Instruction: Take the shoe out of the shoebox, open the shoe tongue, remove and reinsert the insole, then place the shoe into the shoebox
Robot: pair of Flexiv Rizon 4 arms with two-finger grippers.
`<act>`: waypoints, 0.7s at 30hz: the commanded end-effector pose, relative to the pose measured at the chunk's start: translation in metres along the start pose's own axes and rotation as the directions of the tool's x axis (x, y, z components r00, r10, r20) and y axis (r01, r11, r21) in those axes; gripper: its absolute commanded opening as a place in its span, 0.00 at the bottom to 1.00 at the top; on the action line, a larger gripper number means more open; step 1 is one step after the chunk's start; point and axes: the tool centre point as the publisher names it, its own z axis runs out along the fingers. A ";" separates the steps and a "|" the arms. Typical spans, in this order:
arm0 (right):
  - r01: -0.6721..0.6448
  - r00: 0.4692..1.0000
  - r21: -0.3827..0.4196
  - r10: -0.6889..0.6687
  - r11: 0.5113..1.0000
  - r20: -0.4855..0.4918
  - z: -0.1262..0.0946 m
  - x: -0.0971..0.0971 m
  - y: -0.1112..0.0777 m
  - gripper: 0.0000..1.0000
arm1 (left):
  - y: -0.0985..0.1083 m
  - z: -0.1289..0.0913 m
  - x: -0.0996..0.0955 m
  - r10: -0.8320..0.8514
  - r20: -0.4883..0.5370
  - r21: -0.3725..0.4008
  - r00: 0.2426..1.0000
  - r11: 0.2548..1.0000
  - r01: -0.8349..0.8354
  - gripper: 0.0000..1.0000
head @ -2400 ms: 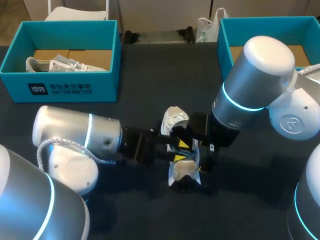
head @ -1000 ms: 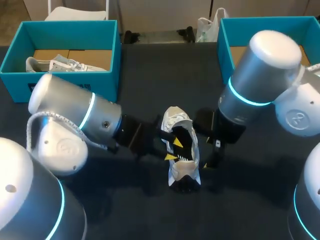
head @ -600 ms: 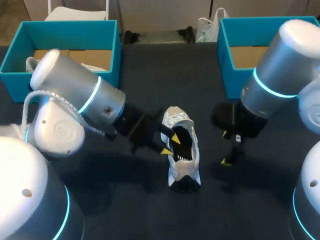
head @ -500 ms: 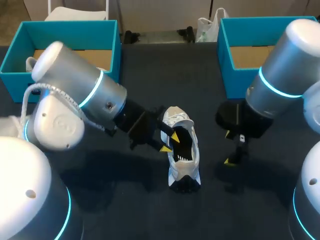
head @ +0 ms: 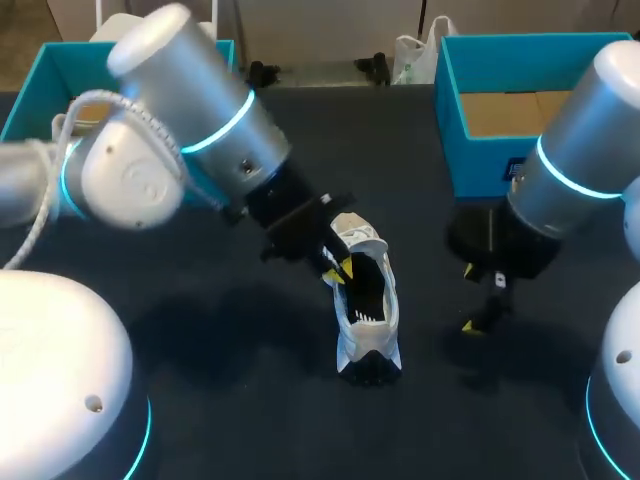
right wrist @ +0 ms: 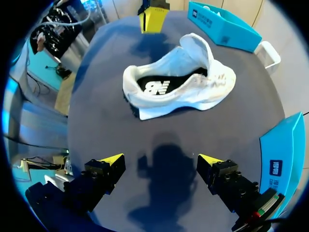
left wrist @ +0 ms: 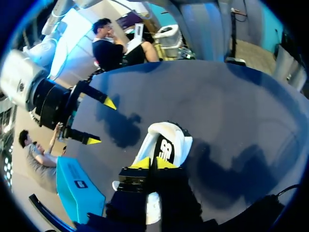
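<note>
Near the middle of the dark table (head: pixel 240 340) the shoe (head: pixel 368 335) stood on its sole, out of its box and well apart from both teal boxes. We judged the first steps done. The tongue (right wrist: pixel 198 46) was folded up and back from the opening, and the insole (right wrist: pixel 155 87) lay flat inside the shoe with its printed heel showing. From this moment alone we could not say whether the insole had already been taken out and put back or was yet to be lifted. Either way, placing the shoe into a box remained. Our left gripper (left wrist: pixel 152 163) hung just over the shoe's collar with its yellow tips drawn close together. It seemed to hold nothing, though the view from that wrist was too crowded for us to be sure it was not brushing the edge. Our right gripper (right wrist: pixel 161 162) stood off to the shoe's side with its fingers spread wide and nothing between them. The tabletop looked matt and even, marked only by the arms' shadows. The right shoebox (head: pixel 485 160) showed a bare cardboard floor, while the left shoebox (right wrist: pixel 231 29) lay beyond the shoe.
</note>
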 end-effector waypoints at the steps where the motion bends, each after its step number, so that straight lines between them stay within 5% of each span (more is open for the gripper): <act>1: 0.006 1.000 -0.012 -0.006 1.000 0.024 -0.034 0.007 -0.035 1.00 | 0.003 -0.005 -0.007 0.024 -0.326 0.002 0.945 1.000 -0.024 0.00; 5: 0.045 0.999 0.006 -0.045 0.999 0.014 -0.046 0.009 -0.057 1.00 | 0.007 -0.017 -0.002 0.095 -0.498 0.034 0.862 0.995 -0.090 0.00; 21: 0.045 0.999 0.006 -0.045 0.999 0.014 -0.046 0.009 -0.057 1.00 | 0.006 -0.015 -0.004 0.129 -0.514 0.047 0.848 0.991 -0.122 0.00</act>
